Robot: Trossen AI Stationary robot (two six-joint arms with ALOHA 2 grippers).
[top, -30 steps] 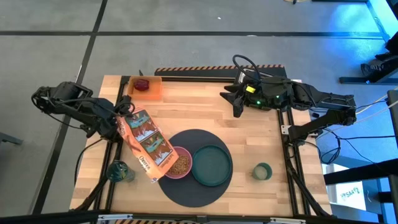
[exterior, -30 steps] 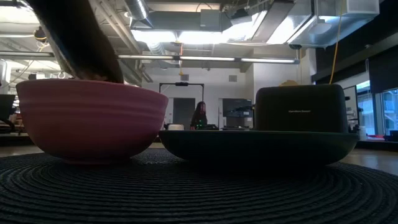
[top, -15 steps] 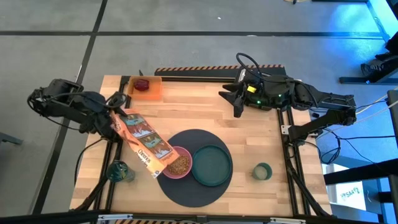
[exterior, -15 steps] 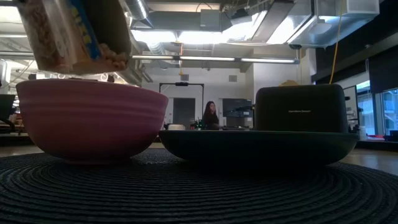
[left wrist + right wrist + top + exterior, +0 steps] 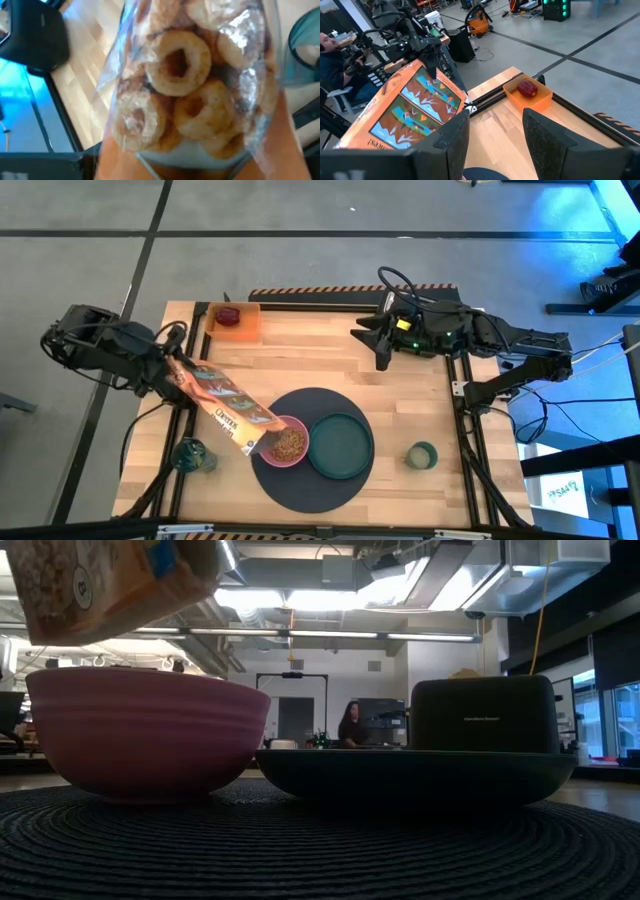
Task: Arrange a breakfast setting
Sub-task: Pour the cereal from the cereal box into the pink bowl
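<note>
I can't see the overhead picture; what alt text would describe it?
The left gripper tilts an orange cereal bag over a pink bowl holding cereal, beside a dark green plate on a round mat. The right gripper waits apart.

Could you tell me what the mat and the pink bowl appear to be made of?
Mat: looks woven, with matte dark cords in concentric ribs, possibly fibre or vinyl. Pink bowl: smooth with faint horizontal ridges and a soft sheen, probably ceramic or plastic.

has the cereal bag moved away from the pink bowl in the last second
Only slightly. The cereal bag, held by the left pincer, has shifted back a little toward the table's left edge; its mouth still sits at the pink bowl's rim.
</note>
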